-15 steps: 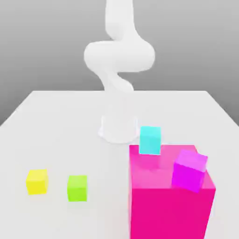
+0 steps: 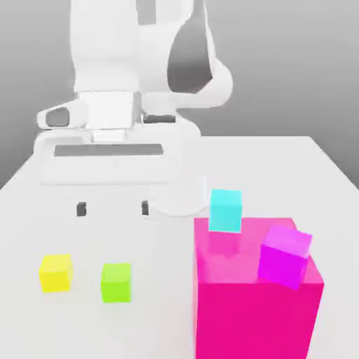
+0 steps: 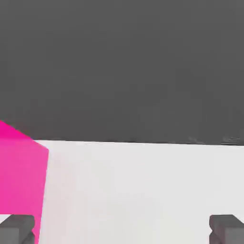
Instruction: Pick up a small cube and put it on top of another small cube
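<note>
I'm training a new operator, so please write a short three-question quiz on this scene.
1. Which two cubes rest on the big pink block?
2. True or false: the yellow cube and the lime-green cube are touching.
3. Fill in the blank: the pincer is ____, with nothing between its fingers.

Key:
1. The cyan cube and the purple cube.
2. False; a gap separates them.
3. Open.
</note>
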{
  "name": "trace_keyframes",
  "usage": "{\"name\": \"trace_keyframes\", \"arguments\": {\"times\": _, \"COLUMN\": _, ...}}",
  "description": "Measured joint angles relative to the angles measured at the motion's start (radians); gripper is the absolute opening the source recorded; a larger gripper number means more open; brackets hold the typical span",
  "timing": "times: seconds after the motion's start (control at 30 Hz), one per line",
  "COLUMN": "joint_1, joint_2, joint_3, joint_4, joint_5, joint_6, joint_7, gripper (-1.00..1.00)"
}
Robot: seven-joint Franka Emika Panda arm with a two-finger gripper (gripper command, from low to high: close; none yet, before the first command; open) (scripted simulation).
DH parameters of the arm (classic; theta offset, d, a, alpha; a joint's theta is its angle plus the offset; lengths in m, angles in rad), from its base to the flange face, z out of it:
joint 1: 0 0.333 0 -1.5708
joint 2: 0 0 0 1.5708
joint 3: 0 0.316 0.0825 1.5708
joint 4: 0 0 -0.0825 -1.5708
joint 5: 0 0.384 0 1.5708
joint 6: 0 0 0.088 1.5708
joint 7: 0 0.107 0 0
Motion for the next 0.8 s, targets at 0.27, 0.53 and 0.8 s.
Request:
{"name": "trace_keyframes", "arguments": {"times": 0.27, "joint_1": -0.072, "joint_2": 0.28, "joint_3": 0.022, "joint_4": -0.088, "joint_5": 0.088, "joint_6": 0.203, "joint_7": -0.152, "gripper": 0.0}}
{"name": "trace_keyframes", "arguments": {"times": 0.53, "joint_1": -0.2, "joint_2": 0.431, "joint_3": 0.177, "joint_4": -0.062, "joint_5": 0.199, "joint_6": 0.324, "joint_7": -0.235, "gripper": -1.0}}
{"name": "trace_keyframes", "arguments": {"times": 0.8, "joint_1": -0.144, "joint_2": 0.312, "joint_3": 0.094, "joint_4": -0.084, "joint_5": 0.087, "joint_6": 0.23, "joint_7": -0.154, "gripper": -1.0}}
